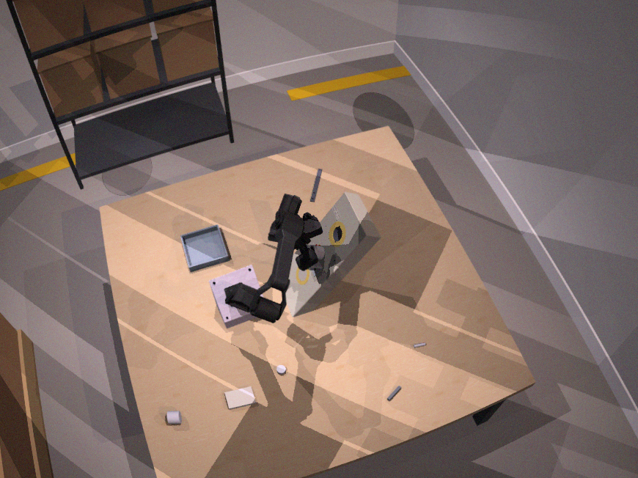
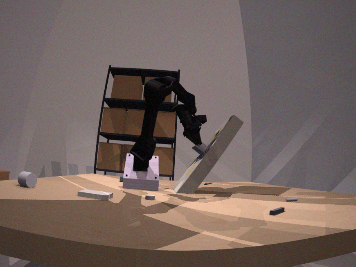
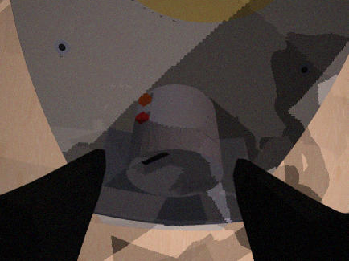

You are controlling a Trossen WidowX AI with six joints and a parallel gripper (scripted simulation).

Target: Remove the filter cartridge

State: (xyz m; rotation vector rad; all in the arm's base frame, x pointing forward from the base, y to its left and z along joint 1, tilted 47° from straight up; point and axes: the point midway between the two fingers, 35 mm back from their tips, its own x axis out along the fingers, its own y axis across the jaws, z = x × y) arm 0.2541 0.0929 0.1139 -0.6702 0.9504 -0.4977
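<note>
The pale grey round cartridge (image 1: pixel 317 251) (image 2: pixel 203 147) (image 3: pixel 177 132) is out of its hole and lies on a small grey ledge (image 2: pixel 197 150) (image 3: pixel 134 200) on the sloping face of the service panel (image 1: pixel 348 205) (image 2: pixel 218 152) (image 3: pixel 92 58). Its end face with a dark slot points toward the wrist camera, and red and orange marks show on its side. My gripper (image 2: pixel 199 144) (image 3: pixel 170 164) is open, its fingers on either side of the cartridge with a gap at each side in the wrist view. The blue-grey tray (image 1: pixel 210 265) stands left of the panel and holds nothing visible.
The panel's yellow-ringed hole (image 1: pixel 337 233) is empty, above the ledge. A second yellow ring (image 1: pixel 302 281) is lower down. The arm's pale base (image 1: pixel 221 308) (image 2: pixel 140 184) stands near the tray. A white block (image 1: pixel 240 397) (image 2: pixel 95 194), a cylinder (image 1: pixel 173 417) (image 2: pixel 27 179) and small bars lie about the table.
</note>
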